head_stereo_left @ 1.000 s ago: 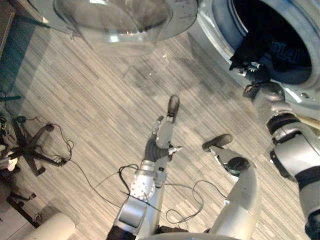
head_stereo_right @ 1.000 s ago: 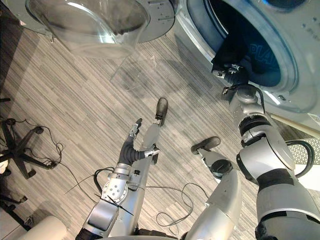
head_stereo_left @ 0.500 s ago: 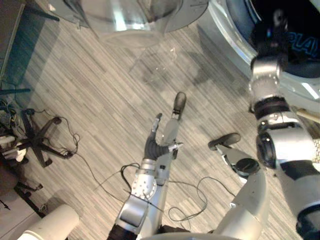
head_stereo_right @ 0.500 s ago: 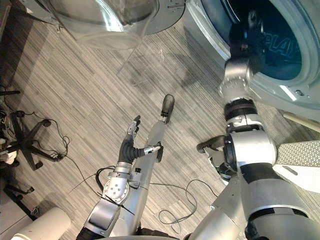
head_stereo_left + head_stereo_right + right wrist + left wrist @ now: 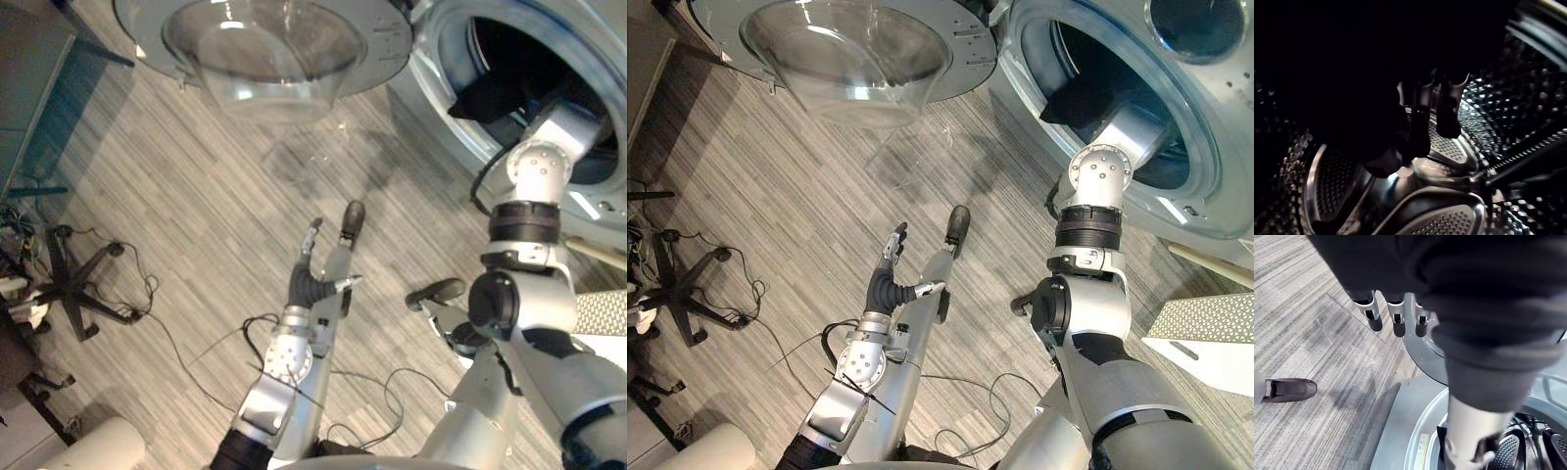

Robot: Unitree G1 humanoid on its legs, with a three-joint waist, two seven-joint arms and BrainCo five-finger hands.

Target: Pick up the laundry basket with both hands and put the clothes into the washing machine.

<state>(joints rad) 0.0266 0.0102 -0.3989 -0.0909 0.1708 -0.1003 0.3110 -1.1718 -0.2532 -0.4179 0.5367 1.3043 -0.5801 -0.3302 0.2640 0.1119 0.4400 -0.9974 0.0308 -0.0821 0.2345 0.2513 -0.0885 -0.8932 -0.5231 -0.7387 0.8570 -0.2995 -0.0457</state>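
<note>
1. Nearest, the left hand (image 5: 313,274) hovers over the striped floor (image 5: 176,196) in front of the robot; its fingers are straight and a little apart, the thumb out to one side, and it holds nothing.
2. The white perforated laundry basket (image 5: 1205,328) stands on the floor at the robot's right, near the machine's front; neither hand is on it, and what it holds cannot be seen.
3. The right arm reaches into the mouth of the washing machine (image 5: 431,108); the right hand (image 5: 1419,105) is deep inside, over the perforated steel drum (image 5: 1449,147); it is too dark there to tell whether the hand is clasping cloth or is empty.
4. A dark garment (image 5: 490,98) sits just inside the mouth, beside the forearm; whether it touches the arm I cannot tell. Farther to the left, the glass-bowled door (image 5: 265,59) stands swung wide, well apart from the arm.
5. The step in hand looks like stowing clothes in the drum. To do it well, carry the cloth fully past the rim before letting go; then draw the arm straight back along its own line so nothing drags out; the garment at the mouth probably needs a push deeper, or it could catch in the door.
</note>
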